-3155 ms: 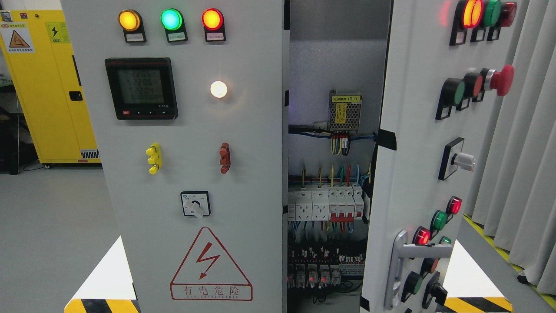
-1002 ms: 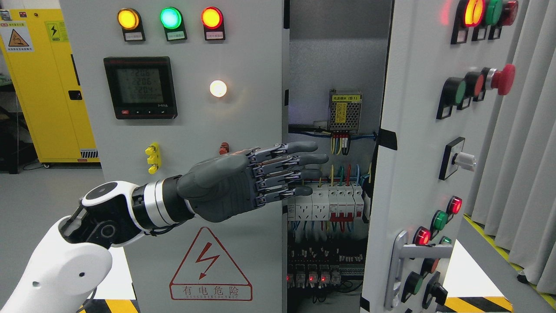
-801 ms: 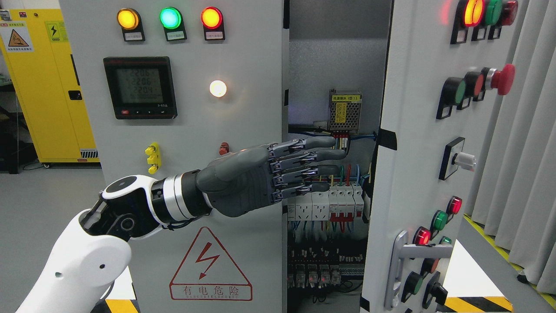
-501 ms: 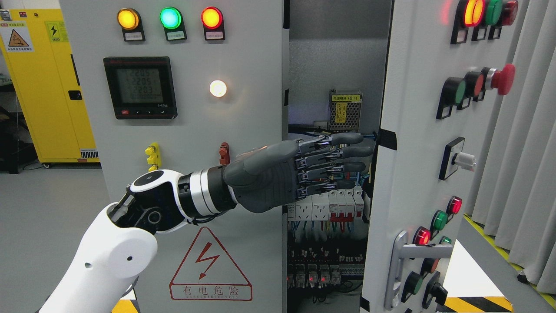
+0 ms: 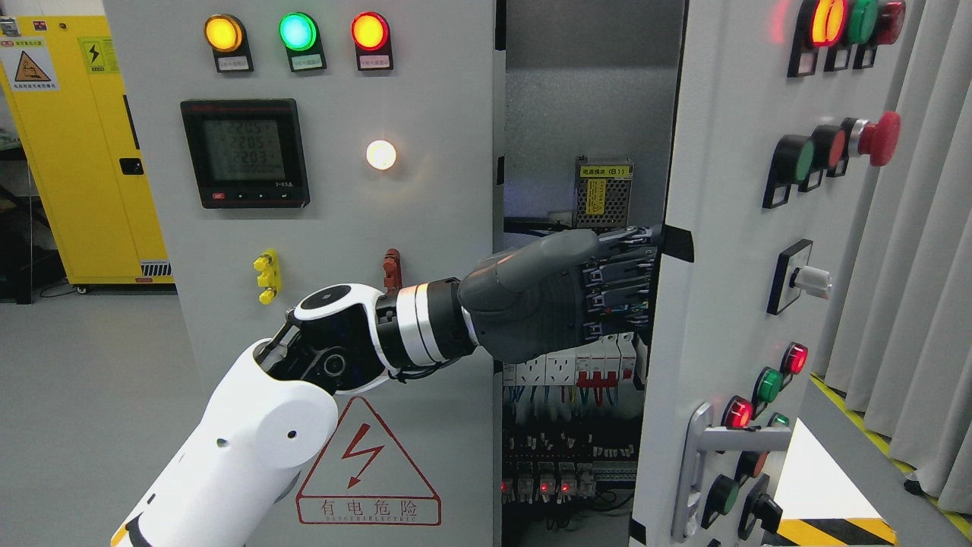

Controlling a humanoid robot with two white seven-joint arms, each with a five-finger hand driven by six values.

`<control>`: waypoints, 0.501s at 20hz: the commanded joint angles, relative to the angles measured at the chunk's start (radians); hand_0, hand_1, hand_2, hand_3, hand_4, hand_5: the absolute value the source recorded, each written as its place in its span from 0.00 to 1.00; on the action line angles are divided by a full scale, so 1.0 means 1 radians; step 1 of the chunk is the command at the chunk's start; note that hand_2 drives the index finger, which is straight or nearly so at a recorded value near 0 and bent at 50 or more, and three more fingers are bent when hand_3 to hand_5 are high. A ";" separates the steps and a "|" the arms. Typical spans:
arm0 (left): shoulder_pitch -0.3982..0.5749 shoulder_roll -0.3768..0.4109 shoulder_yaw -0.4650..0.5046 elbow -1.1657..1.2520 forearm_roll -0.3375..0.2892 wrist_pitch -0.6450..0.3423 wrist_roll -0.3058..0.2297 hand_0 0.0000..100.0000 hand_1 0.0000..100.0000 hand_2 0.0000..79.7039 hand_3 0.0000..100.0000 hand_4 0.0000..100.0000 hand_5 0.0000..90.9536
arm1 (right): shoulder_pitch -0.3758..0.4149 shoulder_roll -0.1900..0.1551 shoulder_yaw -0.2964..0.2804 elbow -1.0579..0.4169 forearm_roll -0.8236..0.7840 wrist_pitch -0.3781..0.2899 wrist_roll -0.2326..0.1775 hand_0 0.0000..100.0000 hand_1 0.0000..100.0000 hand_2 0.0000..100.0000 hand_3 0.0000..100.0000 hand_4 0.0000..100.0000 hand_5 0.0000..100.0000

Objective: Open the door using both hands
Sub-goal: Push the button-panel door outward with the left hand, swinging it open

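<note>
The grey right door (image 5: 729, 251) of the electrical cabinet stands partly swung out, with lamps and buttons on its face and a metal handle (image 5: 695, 463) low down. The left door (image 5: 342, 228) is flat and closed, carrying a meter and a warning triangle. My left hand (image 5: 607, 289) reaches across from the lower left into the gap between the doors. Its fingers (image 5: 619, 270) are stretched out straight, and their tips are hidden behind the right door's inner edge. The hand holds nothing that I can see. My right arm does not show.
Inside the cabinet (image 5: 585, 106) are a power supply, breakers (image 5: 577, 365) and wiring just behind my hand. A red mushroom button (image 5: 881, 139) sticks out of the right door. A grey curtain (image 5: 911, 289) hangs at the right and a yellow cabinet (image 5: 83, 152) stands at the far left.
My left arm came into view and has moved steadily to the right. The hand has gone from in front of the left door into the gap, its fingertips passing behind the right door's edge.
</note>
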 commanded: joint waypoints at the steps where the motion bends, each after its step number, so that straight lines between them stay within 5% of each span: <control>1: -0.017 -0.115 -0.037 0.059 -0.013 -0.001 0.000 0.12 0.56 0.00 0.00 0.00 0.00 | 0.009 0.000 0.000 0.000 0.000 0.000 0.004 0.00 0.50 0.04 0.00 0.00 0.00; 10: -0.025 -0.206 -0.040 0.074 -0.046 0.000 0.000 0.12 0.56 0.00 0.00 0.00 0.00 | 0.009 0.000 0.000 0.000 0.000 0.000 0.003 0.00 0.50 0.04 0.00 0.00 0.00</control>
